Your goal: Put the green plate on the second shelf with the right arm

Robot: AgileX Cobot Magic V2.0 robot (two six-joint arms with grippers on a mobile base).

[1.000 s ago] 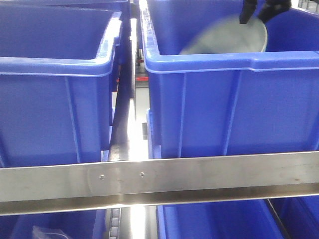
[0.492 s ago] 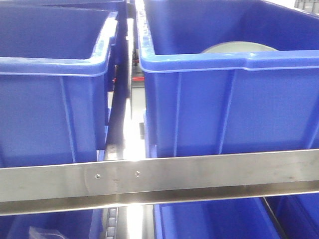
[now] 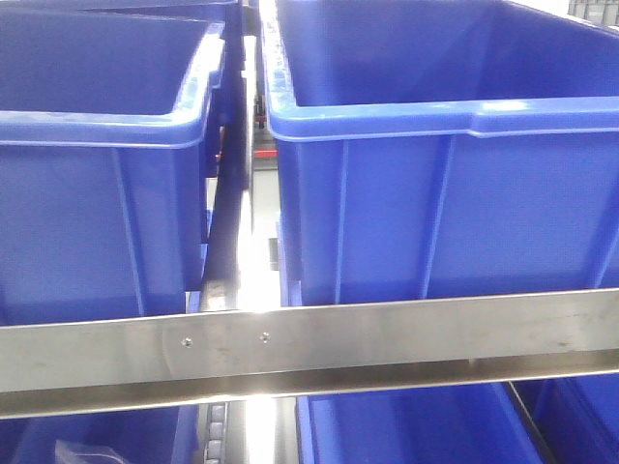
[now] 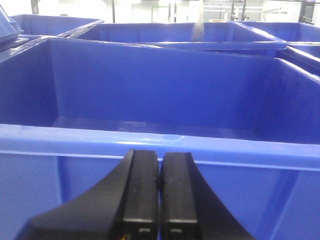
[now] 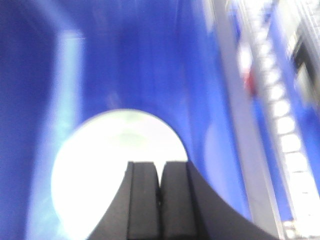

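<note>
In the right wrist view the green plate point(image 5: 115, 150) shows as a round, overexposed pale disc against a blurred blue bin wall point(image 5: 140, 60). My right gripper point(image 5: 160, 166) is shut on nothing, drawn up and away from the plate. The front view shows neither the plate nor the right gripper; the near wall of the right blue bin point(image 3: 435, 121) hides what is inside. My left gripper point(image 4: 159, 156) is shut on nothing, just in front of the rim of a blue bin point(image 4: 160, 142).
Two large blue bins, the left one point(image 3: 97, 130), stand side by side on a rack behind a steel front rail point(image 3: 387, 338). More blue bins point(image 3: 406, 430) sit on the level below. A narrow gap with a metal post point(image 3: 232, 222) separates the bins.
The plate and right gripper showed above the right bin's rim a second ago, then only the plate's top edge showed, and both are now out of the front view.
</note>
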